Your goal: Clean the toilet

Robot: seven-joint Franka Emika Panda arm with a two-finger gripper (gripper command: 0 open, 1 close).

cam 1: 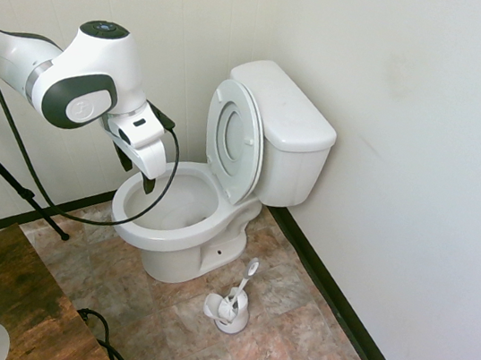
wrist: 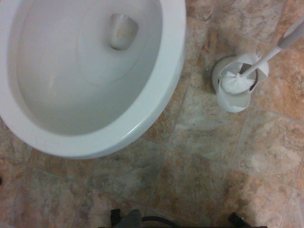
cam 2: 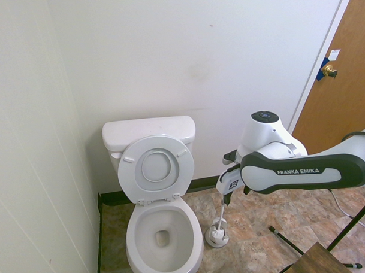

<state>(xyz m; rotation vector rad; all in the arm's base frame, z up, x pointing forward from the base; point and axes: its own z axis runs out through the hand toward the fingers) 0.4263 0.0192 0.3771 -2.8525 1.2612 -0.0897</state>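
Note:
The toilet is white, with its ring seat and lid raised against the tank. Its bowl is open and looks empty apart from a yellowish stain at the drain. My gripper hangs in the air over the floor in front of the bowl, on the side toward the brush holder. It is open, holds nothing and touches nothing. In the second exterior view the arm comes in from the right, level with the raised seat.
A white toilet brush stands in its small white holder on the tiled floor beside the bowl. Walls close in behind and beside the toilet. A wooden table stands nearby, and a brown door is at the side.

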